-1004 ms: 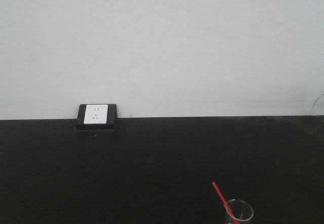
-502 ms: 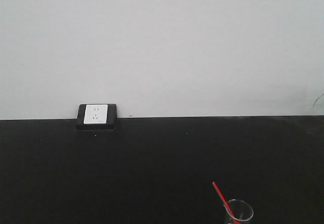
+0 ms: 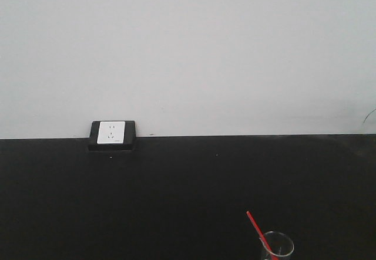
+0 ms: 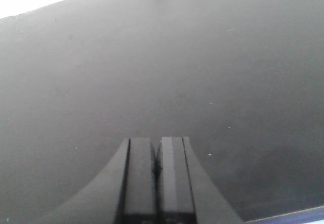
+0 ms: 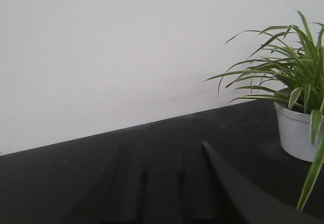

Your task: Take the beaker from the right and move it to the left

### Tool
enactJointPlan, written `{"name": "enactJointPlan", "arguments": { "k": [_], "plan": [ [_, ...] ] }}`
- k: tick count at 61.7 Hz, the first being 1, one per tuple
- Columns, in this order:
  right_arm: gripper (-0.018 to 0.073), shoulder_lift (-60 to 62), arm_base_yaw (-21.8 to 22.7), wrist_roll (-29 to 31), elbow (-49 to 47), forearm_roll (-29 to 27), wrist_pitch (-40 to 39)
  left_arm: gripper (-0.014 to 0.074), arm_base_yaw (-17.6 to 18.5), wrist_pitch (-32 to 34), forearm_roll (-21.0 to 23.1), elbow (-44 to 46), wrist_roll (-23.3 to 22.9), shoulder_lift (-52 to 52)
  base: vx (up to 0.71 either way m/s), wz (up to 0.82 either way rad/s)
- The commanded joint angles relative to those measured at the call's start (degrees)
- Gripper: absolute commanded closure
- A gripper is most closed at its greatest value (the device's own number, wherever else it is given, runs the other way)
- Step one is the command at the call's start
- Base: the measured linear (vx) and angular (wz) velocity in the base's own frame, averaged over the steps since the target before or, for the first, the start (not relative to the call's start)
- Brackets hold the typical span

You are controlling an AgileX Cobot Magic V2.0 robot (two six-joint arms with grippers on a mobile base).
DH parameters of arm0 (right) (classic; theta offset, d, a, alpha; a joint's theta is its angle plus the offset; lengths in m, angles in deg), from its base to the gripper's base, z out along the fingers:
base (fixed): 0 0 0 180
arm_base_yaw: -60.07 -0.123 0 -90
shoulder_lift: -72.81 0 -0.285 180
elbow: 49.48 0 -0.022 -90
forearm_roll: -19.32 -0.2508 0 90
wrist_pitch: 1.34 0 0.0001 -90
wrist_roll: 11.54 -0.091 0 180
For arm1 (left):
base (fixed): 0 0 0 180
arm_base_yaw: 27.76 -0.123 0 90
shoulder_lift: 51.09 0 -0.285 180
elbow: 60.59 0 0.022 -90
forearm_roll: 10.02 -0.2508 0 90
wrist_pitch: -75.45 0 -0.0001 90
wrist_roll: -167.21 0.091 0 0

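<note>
In the left wrist view, the left pincer (image 4: 157,145) sits at the bottom centre of the frame. Its two fingers (image 4: 139,176) are pressed nearly together, with only a thin dark seam between them and nothing held. It hangs over the bare black tabletop (image 4: 101,57) and we see it touching nothing.

In the right wrist view, the right pincer (image 5: 162,181) is a dark shape against the same dark top in the lower middle of the frame. We cannot tell how far apart its jaws stand, and we see nothing held in it. To its right, at the frame's right edge, a spider plant (image 5: 286,72) stands in a white pot (image 5: 296,133).

The beaker (image 3: 277,247) appears in neither wrist view, so we cannot place it relative to either pincer. We find it only in the front view, at the lower right, cut off by the bottom edge. It is clear glass with a round rim, and a thin red stick (image 3: 257,228) leans out up and to the left. Well apart from it, at left centre, a white wall socket (image 3: 111,133) sits where the white wall (image 3: 188,49) meets the tabletop.
</note>
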Motion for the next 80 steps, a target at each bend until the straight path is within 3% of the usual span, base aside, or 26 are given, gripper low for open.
{"name": "enactJointPlan", "arguments": {
  "k": [1, 9, 22, 30, 47, 54, 80],
  "plan": [
    [0.0048, -0.2, 0.43, 0.44, -2.18, 1.53, -5.48, 0.0603, 0.12, 4.72, -0.05, -1.06, -0.06, -0.35, 0.0, 0.0],
    [-0.0172, -0.97, 0.43, 0.44, -2.18, 1.53, -7.52, 0.0603, 0.12, 4.72, -0.05, -1.06, -0.06, -0.35, 0.0, 0.0],
    [-0.0159, -1.06, 0.38, -1.94, -2.18, 0.79, -10.9, 0.0603, 0.12, 4.72, -0.05, -1.06, -0.06, -0.35, 0.0, 0.0],
    [-0.0137, -2.43, -0.05, -4.48, -2.13, 2.39, -17.05, 0.0603, 0.12, 4.72, -0.05, -1.06, -0.06, -0.35, 0.0, 0.0],
    [-0.0115, -18.43, -10.29, -9.89, -2.13, 19.55, -30.61, 0.0603, 0.12, 4.72, -0.05, -1.06, -0.06, -0.35, 0.0, 0.0],
    [-0.0111, -26.1, -13.17, -10.17, -1.62, 19.56, -33.03, 0.0603, 0.12, 4.72, -0.05, -1.06, -0.06, -0.35, 0.0, 0.0],
    [-0.0084, -44.75, -13.44, -9.82, 13.55, 19.6, -56.85, 0.0603, 0.12, 4.72, -0.05, -1.06, -0.06, -0.35, 0.0, 0.0]
  ]
}}
